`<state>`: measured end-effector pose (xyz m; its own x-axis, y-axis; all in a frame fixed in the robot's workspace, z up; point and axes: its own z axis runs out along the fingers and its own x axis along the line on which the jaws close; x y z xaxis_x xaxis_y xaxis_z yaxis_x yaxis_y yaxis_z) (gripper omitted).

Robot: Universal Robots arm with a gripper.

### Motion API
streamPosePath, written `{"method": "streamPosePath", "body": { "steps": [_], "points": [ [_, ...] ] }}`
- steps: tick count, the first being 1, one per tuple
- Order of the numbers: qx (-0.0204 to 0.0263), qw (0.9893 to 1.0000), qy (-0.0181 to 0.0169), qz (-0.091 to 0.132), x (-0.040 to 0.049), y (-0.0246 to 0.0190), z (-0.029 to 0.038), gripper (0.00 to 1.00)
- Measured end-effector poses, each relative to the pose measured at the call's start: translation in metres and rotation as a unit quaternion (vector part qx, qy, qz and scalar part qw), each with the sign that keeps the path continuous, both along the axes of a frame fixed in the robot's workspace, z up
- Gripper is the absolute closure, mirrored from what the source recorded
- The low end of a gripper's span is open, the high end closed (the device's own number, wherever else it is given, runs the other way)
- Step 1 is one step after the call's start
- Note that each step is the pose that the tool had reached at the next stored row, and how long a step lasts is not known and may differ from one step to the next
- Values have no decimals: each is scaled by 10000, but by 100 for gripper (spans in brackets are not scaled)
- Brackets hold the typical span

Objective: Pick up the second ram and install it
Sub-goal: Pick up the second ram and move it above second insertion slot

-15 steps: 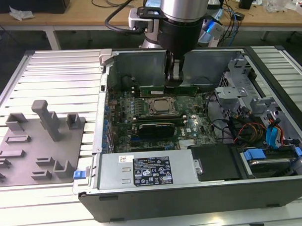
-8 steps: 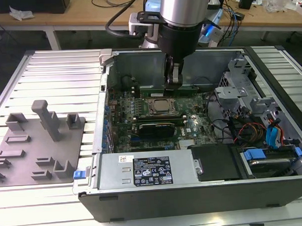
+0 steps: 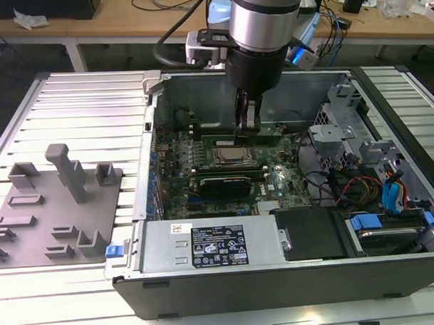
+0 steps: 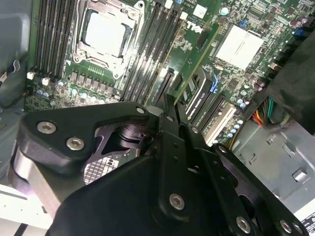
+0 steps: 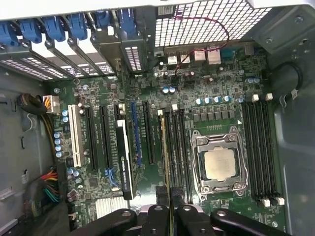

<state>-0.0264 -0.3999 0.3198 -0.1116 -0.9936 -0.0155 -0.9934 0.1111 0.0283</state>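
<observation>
Arm [image 3: 258, 22]: cylindrical wrist section in brushed silver metal, ending in a black cylindrical collar; a blue-lit ring shows at the exterior view's right of the silver section; a black cable [image 3: 171, 37] loops off the wrist toward a small white-and-black box mounted beside it. Tool [image 4: 172, 105]: matte black linkage arms, flat and angular, joined by silver round-headed screws [image 4: 75, 143] at the pivots; narrow black fingers [image 3: 247, 117] descend below the collar; the black link bars also appear in the first wrist view [image 5: 170, 216].
</observation>
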Motion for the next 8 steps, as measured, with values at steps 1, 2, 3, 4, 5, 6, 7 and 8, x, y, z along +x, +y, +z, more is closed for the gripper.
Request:
{"method": "streamPosePath", "body": {
  "steps": [1,2,3,4,5,6,7,8],
  "points": [
    [0,10000,0,0,0,0,-13,86],
    [0,10000,0,0,0,0,-21,86],
    [0,10000,1,1,1,3,-34,86],
    [-1,10000,1,0,1,5,-37,86],
    [0,10000,1,0,2,9,-40,86],
    [0,10000,1,0,3,16,-44,86],
    [0,10000,0,0,4,19,-45,86],
    [0,10000,1,0,5,19,-45,86]
  ]
}}
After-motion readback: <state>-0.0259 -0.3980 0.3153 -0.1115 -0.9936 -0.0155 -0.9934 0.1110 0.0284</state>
